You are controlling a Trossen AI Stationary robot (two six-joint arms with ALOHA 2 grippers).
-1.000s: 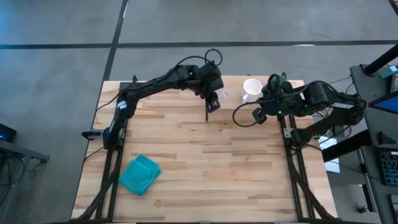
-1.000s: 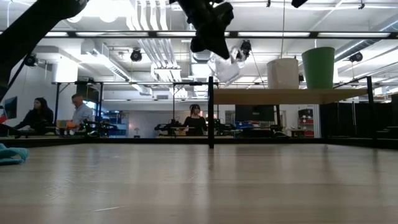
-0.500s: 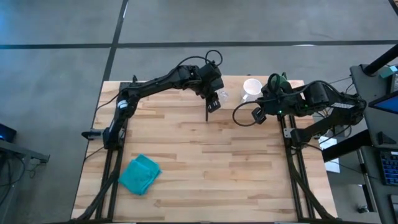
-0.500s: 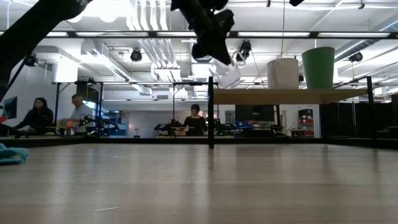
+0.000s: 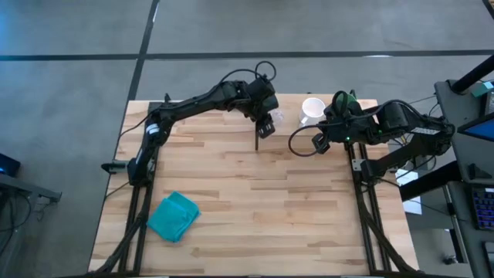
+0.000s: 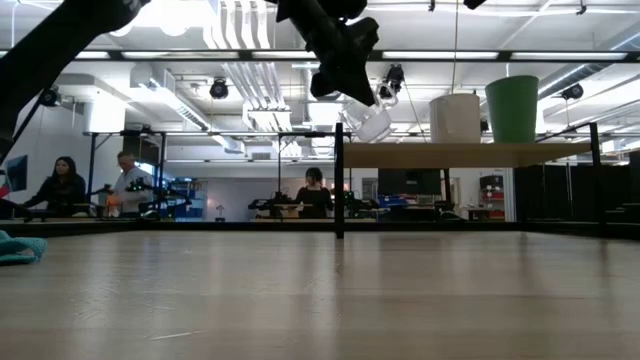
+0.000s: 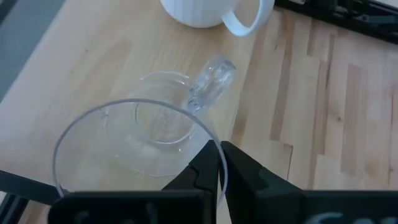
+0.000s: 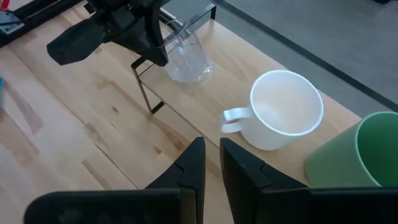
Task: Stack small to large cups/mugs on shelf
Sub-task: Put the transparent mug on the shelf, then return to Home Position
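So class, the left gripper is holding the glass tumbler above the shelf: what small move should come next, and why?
Probably lower and level it. The left gripper holds the glass tumbler tilted, just above the shelf, at its free end beside the white mug and green cup.

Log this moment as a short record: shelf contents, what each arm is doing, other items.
On shelf: white mug, green cup
Left tool: shut on the glass, held tilted just above the shelf's open end
Right tool: shut, empty, waiting near the mug
Glass on shelf: not yet
Elsewhere: teal cloth on table
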